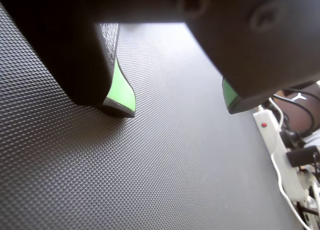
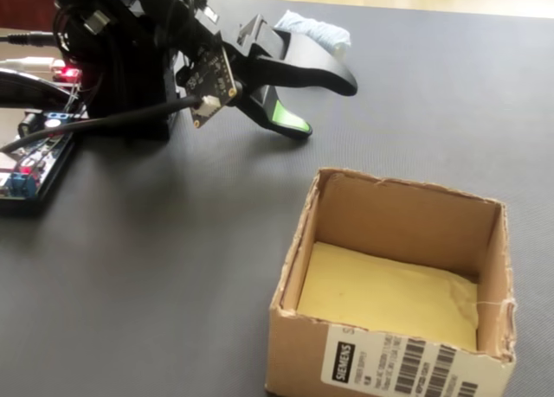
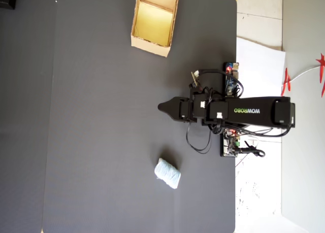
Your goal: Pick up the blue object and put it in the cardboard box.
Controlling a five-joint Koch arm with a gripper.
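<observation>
The blue object (image 3: 167, 173) is a pale, crinkled lump lying on the dark mat. In the fixed view the blue object (image 2: 312, 29) lies behind the arm. The cardboard box (image 2: 394, 362) stands open at the front with a yellowish floor and nothing in it; in the overhead view the box (image 3: 150, 45) is at the top. My gripper (image 1: 176, 107) is open, its green-padded jaws wide apart over bare mat, nothing between them. In the fixed view the gripper (image 2: 327, 108) hovers low, between box and lump. The overhead view shows the gripper (image 3: 161, 107) pointing left, apart from both.
Circuit boards with lit red LEDs (image 2: 35, 150) and cables sit beside the arm's base (image 2: 130, 86). A white power strip (image 1: 267, 130) with cords lies off the mat's edge. The mat (image 3: 101, 141) stretches far to the left in the overhead view.
</observation>
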